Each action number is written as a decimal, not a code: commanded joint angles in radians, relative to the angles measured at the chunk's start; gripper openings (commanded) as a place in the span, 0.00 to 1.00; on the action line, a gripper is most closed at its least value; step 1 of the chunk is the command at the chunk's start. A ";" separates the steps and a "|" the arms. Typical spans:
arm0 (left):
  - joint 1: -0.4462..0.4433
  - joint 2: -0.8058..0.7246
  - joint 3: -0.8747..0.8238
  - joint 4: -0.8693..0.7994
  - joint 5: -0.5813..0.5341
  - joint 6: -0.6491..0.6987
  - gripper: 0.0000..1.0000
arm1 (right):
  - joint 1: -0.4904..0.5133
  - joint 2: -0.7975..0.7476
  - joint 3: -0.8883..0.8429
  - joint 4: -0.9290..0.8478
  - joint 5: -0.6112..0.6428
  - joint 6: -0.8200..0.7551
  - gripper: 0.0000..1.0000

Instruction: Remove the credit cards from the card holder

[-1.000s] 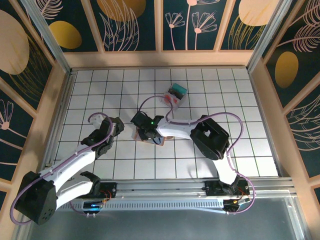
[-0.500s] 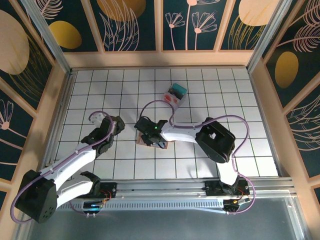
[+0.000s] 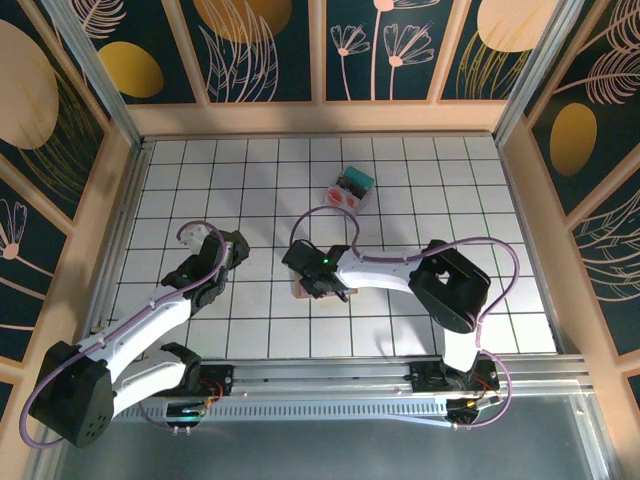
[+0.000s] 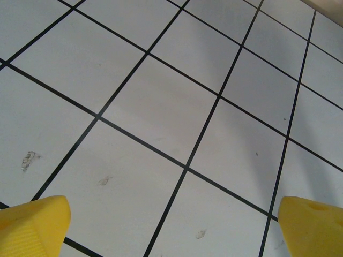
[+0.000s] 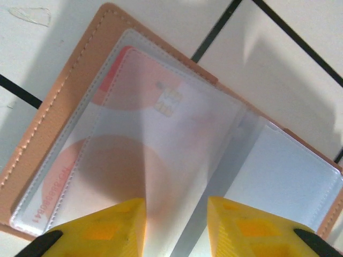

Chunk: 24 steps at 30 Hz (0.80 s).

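Gridded table [image 3: 200, 170] spreads open beyond the edges of the card holder [image 5: 171, 150].

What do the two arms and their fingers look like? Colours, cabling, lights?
Both the left arm and right arm have white links, black joint housings and a looping lilac cable. Fingers are yellow. A green light glows on the right wrist.

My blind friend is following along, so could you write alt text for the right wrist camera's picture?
An open tan leather card holder lies on a white tiled table, and a card with red shapes and a chip shows through its clear sleeve. Two yellow fingers stand apart at the bottom edge, overlapping the sleeve.
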 commanded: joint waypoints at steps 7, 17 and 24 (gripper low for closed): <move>0.006 -0.006 0.021 -0.015 -0.019 0.016 0.99 | -0.005 -0.027 0.108 -0.080 0.047 0.150 0.40; 0.006 0.018 0.029 -0.001 -0.010 0.024 0.99 | 0.025 0.021 0.098 -0.014 -0.098 0.273 0.40; 0.006 0.018 0.027 -0.001 -0.003 0.028 0.99 | 0.042 0.050 0.073 -0.008 -0.118 0.289 0.43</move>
